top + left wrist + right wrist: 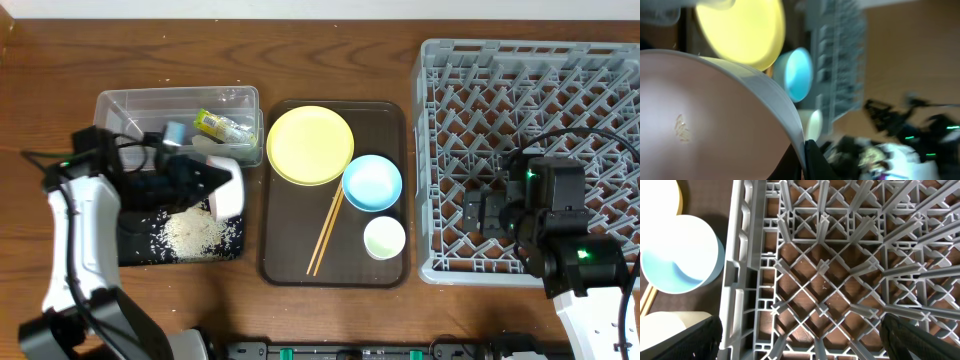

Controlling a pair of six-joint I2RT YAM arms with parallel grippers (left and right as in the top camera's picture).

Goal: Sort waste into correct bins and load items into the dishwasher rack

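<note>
Left hand clenched on the rim of the white bowl. The bowl is tipped on its side and held off the black tray. Rice lies heaped just below the hand. Behind the hand is the clear tub, with the wrapper inside.

Wrist view: two dark fingers show at the rim, and a few grains stick to the bowl's inner wall.

Risks, as I judge them:
- The hold is on a thin rim only, so the bowl may swing or slip once it is carried.
- The stuck grains could ride along into the dishwasher rack, or drop onto the tabletop on the way.
- The route runs over the brown serving tray, just beyond the hand. A low pass could clip the yellow plate, blue bowl, cup or chopsticks.

Right hand has its fingers spread and nothing between them. It hangs over the rack's near cells, well apart from the bowl, and may crowd the spot where the bowl is set down.
</note>
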